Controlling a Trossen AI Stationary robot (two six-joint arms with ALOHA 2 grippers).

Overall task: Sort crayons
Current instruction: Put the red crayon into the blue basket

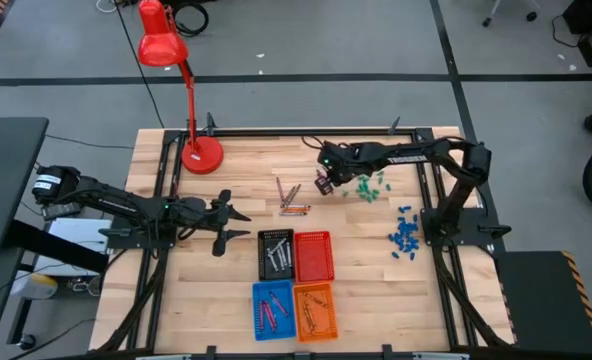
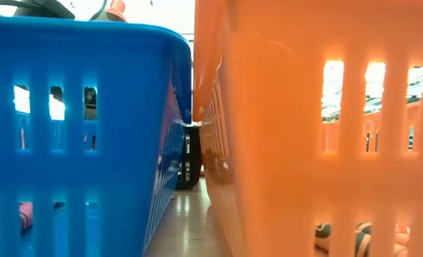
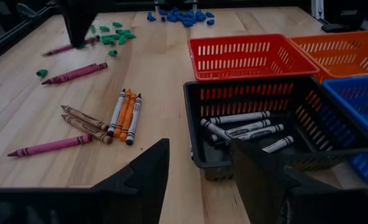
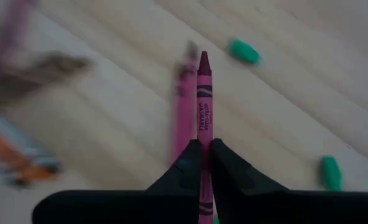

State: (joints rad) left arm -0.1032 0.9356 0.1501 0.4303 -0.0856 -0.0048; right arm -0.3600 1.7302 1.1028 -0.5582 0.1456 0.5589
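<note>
My right gripper is over the far middle of the table, shut on a maroon crayon. Loose crayons in maroon, orange and tan lie on the table just left of it; they also show in the left wrist view. My left gripper is open and empty, low over the table left of the black basket. Pale grey crayons lie in the black basket. The blue basket and the orange basket hold some crayons too. My right gripper pinches the maroon crayon's shaft between its two fingers. The crayon lies along the fingers, and its pointed tip sticks out well past the fingertips. It looks clear of the table, over another maroon crayon that lies there.
A red basket stands right of the black one. Green chunky pieces lie just right of my right gripper, and blue pieces lie nearer the right edge. A red desk lamp stands at the far left. In the low view, the blue and orange basket walls fill the picture.
</note>
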